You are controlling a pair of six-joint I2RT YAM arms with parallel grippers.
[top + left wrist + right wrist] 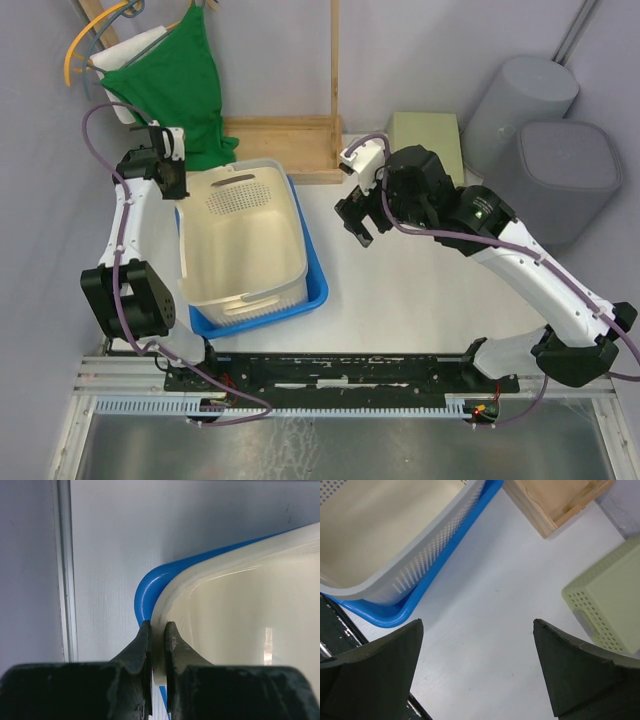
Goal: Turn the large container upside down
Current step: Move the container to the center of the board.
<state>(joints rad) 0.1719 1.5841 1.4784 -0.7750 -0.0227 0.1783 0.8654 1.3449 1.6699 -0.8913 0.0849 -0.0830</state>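
the cream perforated container (245,235) sits upright, open side up, nested in a blue tray (318,288) on the left half of the white counter (420,300). just right of it the right jaws hang wide apart above the counter, touching nothing. at the container's far left corner the left jaws are clamped on its rim. beyond stand a wooden frame (285,140) and a pale green perforated box (425,135).

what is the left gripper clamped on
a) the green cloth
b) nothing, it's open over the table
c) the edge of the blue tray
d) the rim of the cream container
d, in the left wrist view the left gripper is shut on the rim of the cream container, one jaw on each side, with the blue tray just outside its grip
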